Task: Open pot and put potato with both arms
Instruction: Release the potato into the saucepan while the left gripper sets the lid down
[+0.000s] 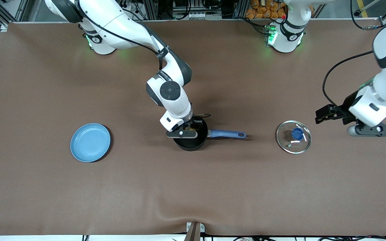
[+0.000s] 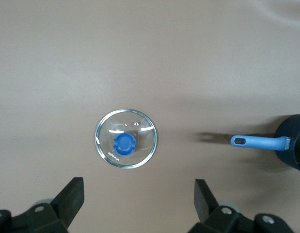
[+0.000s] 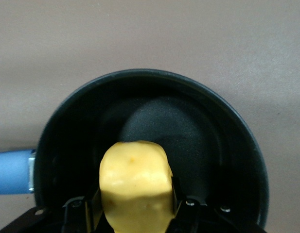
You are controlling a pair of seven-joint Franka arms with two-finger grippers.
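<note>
A: Where is the potato point(image 3: 135, 187) now?

B: Held between the fingers point(image 3: 81, 213) of the right gripper point(image 1: 189, 129), over the open pot point(image 1: 191, 143), above the black inside. Not yet lying on the bottom, as far as the right wrist view shows.

A: And the pot itself?

B: Standing on the desk point(image 1: 193, 187) about midway between the two arms, handle point(image 1: 228, 134) pointing toward the left arm's end. Lid point(image 1: 293, 137) already off, lying flat on the desk farther toward that end, knob point(image 1: 297, 134) up.

A: How to judge the potato for handling?

B: Probably light and firm, with a smooth, rounded skin, so a little slippery. Pinched now across the narrow middle, which looks like the right place. From so low a short drop should do no harm.

A: And the lid, if needed again?

B: Glass, so likely fragile and slick at the rim. Better taken by the blue knob.

A: The left gripper point(image 2: 140, 204)?

B: Moving through the air with fingers spread wide and nothing between them, just beside the lid toward the left arm's end. Also a blue plate point(image 1: 90, 142) toward the right arm's end, nothing on it.
</note>
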